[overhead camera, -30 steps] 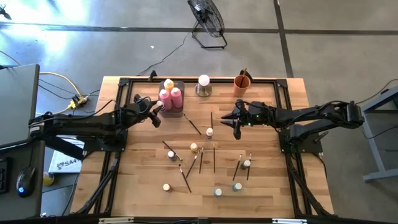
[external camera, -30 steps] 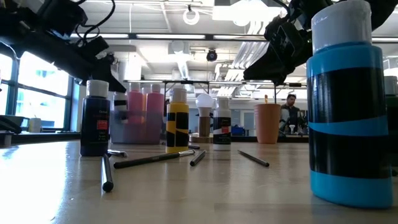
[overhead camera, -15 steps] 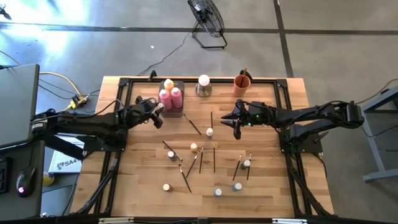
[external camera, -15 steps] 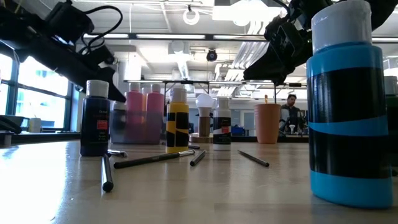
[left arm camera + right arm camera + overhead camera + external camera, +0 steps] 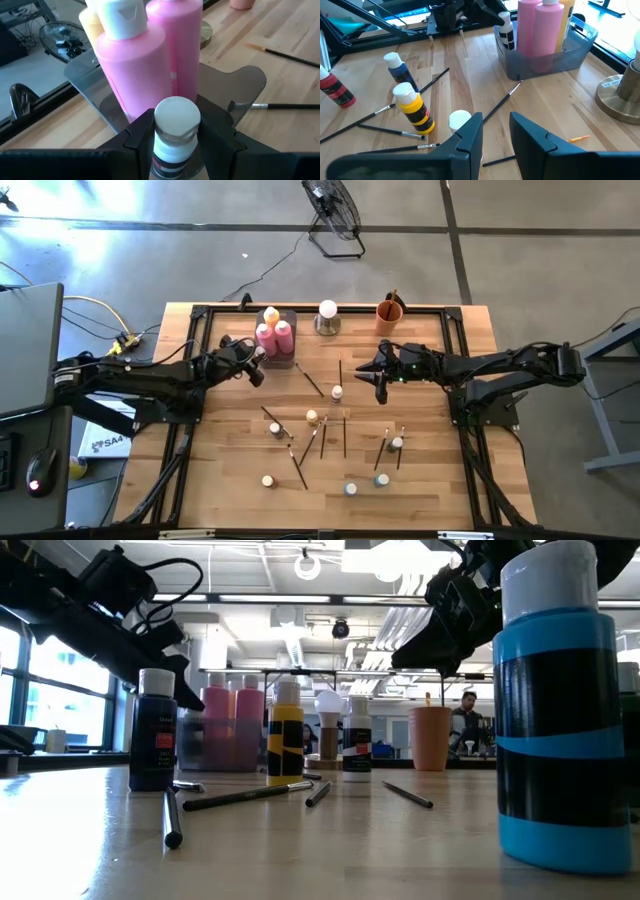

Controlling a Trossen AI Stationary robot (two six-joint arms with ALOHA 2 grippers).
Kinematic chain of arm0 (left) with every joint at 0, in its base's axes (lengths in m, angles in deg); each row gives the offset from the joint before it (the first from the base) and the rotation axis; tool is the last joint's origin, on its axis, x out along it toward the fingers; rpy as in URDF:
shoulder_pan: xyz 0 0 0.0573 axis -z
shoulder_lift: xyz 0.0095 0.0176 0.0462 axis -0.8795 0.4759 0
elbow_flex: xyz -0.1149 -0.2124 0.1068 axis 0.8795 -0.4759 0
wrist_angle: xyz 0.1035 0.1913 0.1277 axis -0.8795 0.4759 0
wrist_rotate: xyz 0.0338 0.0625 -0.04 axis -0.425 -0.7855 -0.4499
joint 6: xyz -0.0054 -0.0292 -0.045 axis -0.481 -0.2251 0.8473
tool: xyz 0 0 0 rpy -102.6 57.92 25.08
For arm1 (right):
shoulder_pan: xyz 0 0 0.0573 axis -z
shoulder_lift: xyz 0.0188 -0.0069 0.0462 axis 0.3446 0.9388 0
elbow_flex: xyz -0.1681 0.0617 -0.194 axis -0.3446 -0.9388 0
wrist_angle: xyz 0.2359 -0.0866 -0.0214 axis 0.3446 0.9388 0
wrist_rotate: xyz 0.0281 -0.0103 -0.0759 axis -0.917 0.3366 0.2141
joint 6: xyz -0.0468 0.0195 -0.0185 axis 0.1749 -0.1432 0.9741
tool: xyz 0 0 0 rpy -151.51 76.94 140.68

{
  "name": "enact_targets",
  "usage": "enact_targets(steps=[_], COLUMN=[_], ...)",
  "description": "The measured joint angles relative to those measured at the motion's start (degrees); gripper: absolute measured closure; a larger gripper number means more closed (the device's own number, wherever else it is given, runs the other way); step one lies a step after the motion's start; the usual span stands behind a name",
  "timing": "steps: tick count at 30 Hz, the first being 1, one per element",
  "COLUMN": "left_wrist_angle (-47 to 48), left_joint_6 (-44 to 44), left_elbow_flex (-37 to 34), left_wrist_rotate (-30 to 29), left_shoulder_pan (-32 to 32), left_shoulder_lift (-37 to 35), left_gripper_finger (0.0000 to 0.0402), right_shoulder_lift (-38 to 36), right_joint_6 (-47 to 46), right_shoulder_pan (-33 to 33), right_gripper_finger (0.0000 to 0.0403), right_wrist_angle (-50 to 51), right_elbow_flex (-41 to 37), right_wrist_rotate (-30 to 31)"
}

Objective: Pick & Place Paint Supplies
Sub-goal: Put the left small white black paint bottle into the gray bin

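1. Your left gripper (image 5: 175,137) is pinching a small white-capped paint bottle with a black-and-white label (image 5: 172,130), one dark finger on each side of it. It hangs just inside the near end of the grey translucent rectangular tray (image 5: 290,360) at the back left of the wooden table (image 5: 430,470).
2. In that tray stand two tall pink paint bottles (image 5: 137,55) and a yellow bottle (image 5: 270,315), upright and close together.
3. Your right gripper (image 5: 496,131) hangs above the middle of the table with its fingers spread and nothing between them. A white-capped small bottle (image 5: 460,120) stands on the table just below it.
4. Out on the table you have more small bottles: a yellow-and-black one (image 5: 414,107), a blue one (image 5: 400,70), a red one (image 5: 335,90), and others toward the front (image 5: 382,479).
5. Thin dark-handled paintbrushes (image 5: 344,435) lie scattered among them, flat on the wood.
6. An orange cup (image 5: 389,315) and a white ball on a metal base (image 5: 327,317) stand at the back edge.
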Motion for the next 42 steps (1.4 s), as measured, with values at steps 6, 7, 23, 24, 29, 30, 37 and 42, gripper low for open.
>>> enact_targets(steps=[6,7,23,24,29,30,37,42], left_wrist_angle=[-0.99,-1.22,-1.84,-1.84,-1.81,-1.77,-1.72,-2.83], left_joint_6=[0.31,0.31,-1.49,-1.49,-1.21,-1.43,-1.73,-2.60], left_elbow_flex=[0.00,0.07,0.07,0.07,0.07,0.07,0.04,0.04], left_wrist_rotate=[-0.02,-0.02,-0.13,-0.13,-1.54,-2.05,-4.28,-4.31], left_shoulder_pan=[0.00,0.00,0.00,0.00,0.00,0.00,-0.02,-0.02], left_shoulder_lift=[2.71,2.95,3.47,3.47,3.47,3.47,3.45,3.45], left_gripper_finger=[0.0272,0.0272,0.0272,0.0272,0.0268,0.0264,0.0197,0.0167], right_shoulder_lift=[0.00,0.00,0.00,0.00,0.00,0.00,0.00,0.00], right_joint_6=[0.00,0.00,0.00,0.00,-0.02,0.00,-0.01,0.00], right_shoulder_pan=[0.02,0.00,0.02,0.02,0.00,0.02,0.01,0.00], right_gripper_finger=[0.0312,0.0312,0.0312,0.0312,0.0312,0.0312,0.0312,0.0312], right_wrist_angle=[-0.02,-0.02,0.00,-0.01,0.00,-0.02,-0.01,0.00], right_elbow_flex=[0.00,0.00,0.00,0.00,0.00,0.00,0.00,0.00], right_wrist_rotate=[0.00,0.00,0.00,0.00,0.00,0.00,0.00,0.00])
